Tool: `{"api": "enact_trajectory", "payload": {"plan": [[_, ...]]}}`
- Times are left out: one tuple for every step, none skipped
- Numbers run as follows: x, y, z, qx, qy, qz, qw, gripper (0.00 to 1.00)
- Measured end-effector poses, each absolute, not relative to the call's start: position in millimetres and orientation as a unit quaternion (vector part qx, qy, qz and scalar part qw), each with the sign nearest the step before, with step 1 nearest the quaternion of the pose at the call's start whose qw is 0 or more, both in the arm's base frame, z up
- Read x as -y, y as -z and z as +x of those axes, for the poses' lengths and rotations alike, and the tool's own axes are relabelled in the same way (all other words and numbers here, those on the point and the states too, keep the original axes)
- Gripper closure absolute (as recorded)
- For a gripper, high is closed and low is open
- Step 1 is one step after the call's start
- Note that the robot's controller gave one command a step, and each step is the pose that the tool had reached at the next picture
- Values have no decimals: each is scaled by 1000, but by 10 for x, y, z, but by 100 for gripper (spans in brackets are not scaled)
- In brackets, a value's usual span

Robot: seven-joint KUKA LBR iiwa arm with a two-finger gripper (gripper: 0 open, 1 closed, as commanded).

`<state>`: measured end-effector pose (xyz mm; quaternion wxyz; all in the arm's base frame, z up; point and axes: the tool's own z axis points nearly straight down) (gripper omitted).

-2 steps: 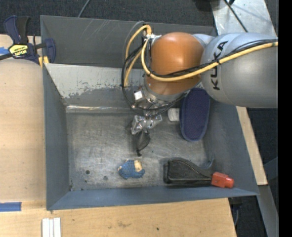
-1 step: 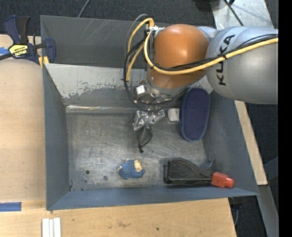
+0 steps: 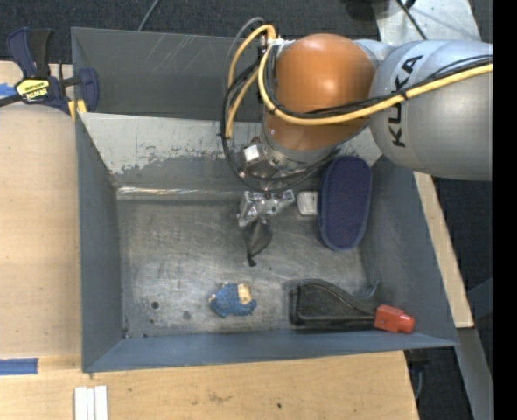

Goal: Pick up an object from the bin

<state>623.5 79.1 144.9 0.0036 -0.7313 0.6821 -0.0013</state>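
My gripper (image 3: pixel 254 254) hangs below the orange wrist cover over the middle of the bin floor. Its dark fingers come together in one thin tip with nothing between them. A dark blue oval pad (image 3: pixel 345 201) leans against the right wall, just right of the gripper. A small white piece (image 3: pixel 307 202) lies between the pad and the gripper. A small blue and yellow toy (image 3: pixel 233 300) rests on the floor below the fingertips, apart from them. A black-handled tool (image 3: pixel 332 307) with a red end (image 3: pixel 394 319) lies along the front right.
The left half of the bin floor is bare scuffed metal. The arm and its yellow cables cover the back right of the bin.
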Motion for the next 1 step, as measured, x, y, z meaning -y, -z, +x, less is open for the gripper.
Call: {"api": "enact_trajectory", "payload": {"plan": [[-794,-1947,6255,-683,2,-730,4,100]]}}
